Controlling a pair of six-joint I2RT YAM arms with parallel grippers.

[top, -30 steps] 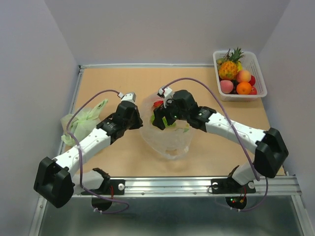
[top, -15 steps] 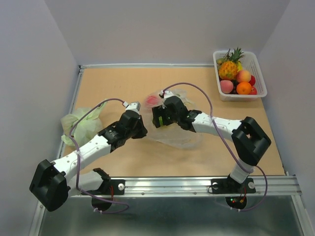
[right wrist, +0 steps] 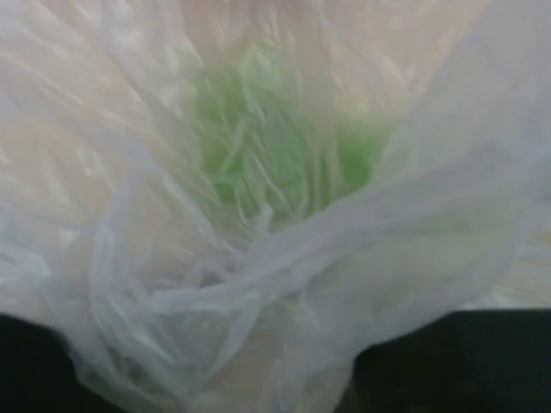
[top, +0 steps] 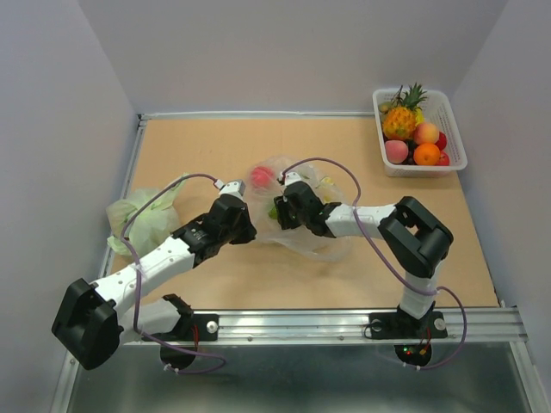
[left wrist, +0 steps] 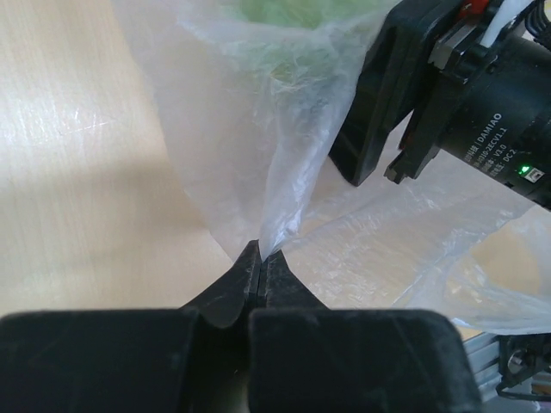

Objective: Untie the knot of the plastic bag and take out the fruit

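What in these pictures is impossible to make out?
Right pincer: top view, film of the bag hides whether it is open.
Green thing: right wrist view, blurred behind film.
Knot: no view shows it among the crumpled film.

I see pale grey walls boxing in my tan wooden surface, evenly lit, with a metal rail at its near edge.

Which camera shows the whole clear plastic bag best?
The top camera: the whole plastic bag lies on the table. The left wrist camera shows a large part of the bag, with a fold pinched in the left hand. The right wrist camera shows only blurry film up close.
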